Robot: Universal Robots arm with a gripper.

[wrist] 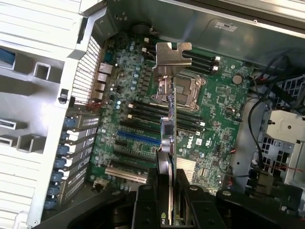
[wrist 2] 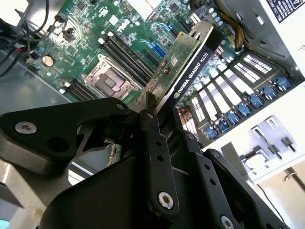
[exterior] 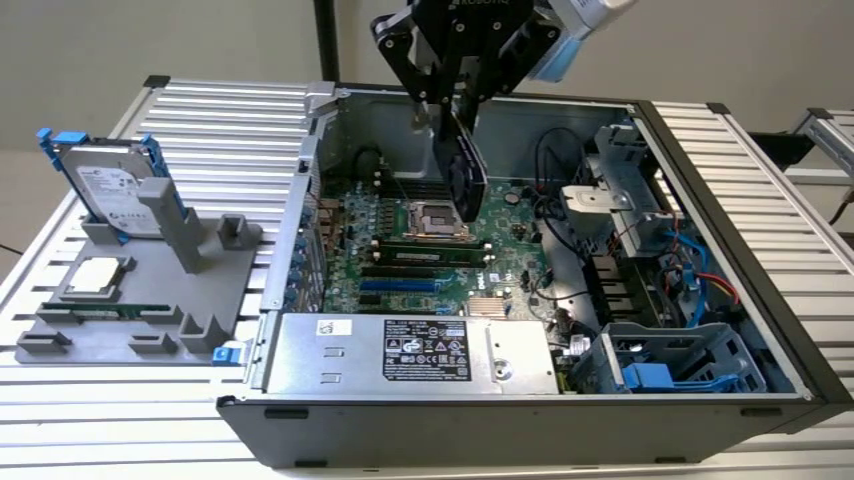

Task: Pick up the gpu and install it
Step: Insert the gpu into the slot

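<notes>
My arm reaches straight down over the open computer case [exterior: 400, 440]. My gripper [exterior: 447, 112] is squeezed tight on the gpu's [exterior: 462, 168] top edge. The card hangs on edge in the air above the green motherboard [exterior: 514, 205], not in a slot yet.

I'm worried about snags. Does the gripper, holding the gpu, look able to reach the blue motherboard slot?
Probably yes: the gripper holds the gpu over the open case, and the blue slot below looks uncovered, with the cables off to the side.
</notes>
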